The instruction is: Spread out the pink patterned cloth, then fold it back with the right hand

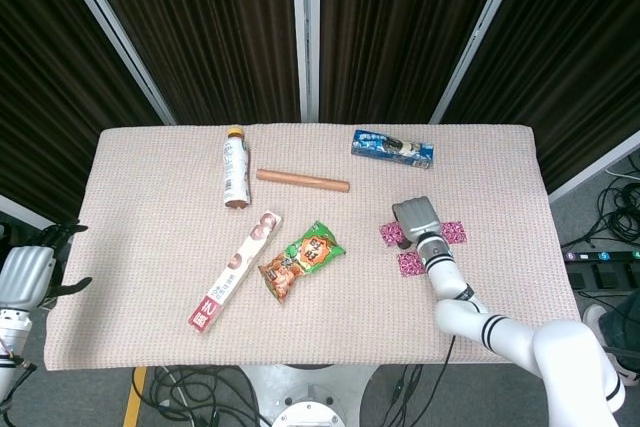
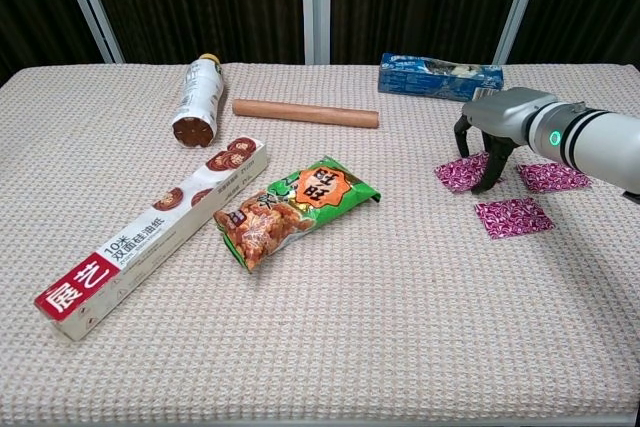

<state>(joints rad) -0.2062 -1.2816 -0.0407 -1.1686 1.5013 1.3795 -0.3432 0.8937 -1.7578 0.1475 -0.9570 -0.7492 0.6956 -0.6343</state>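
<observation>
Item: pink patterned cloth [image 2: 512, 216], small, thin fabric, in three separate magenta patches on the beige woven counter [image 2: 330, 327], in front of the blue rectangular snack box [image 2: 440, 76] and well to the right of the green crinkled snack bag [image 2: 296, 209]. The right hand [image 2: 487, 139], grey and metallic, arches over the left patch with dark fingertips [image 2: 483, 186] pointing down at it; whether they pinch fabric or merely touch it cannot be told. The left hand [image 1: 28, 272], pale grey, hangs off the counter's left edge, fingers apart, holding nothing. Handling, as a judgement: the cloth looks very light, limp and unbreakable, likely to bunch or drag on the textured counter rather than slide; a corner or free edge, such as the near patch's outer corner, seems the best hold for spreading and folding. Other stock, all left of the snack box: long brown wooden rolling pin [image 2: 305, 113], white plastic bottle with yellow cap [image 2: 194, 101] lying on its side, long white-and-red foil-wrap carton [image 2: 155, 235].
</observation>
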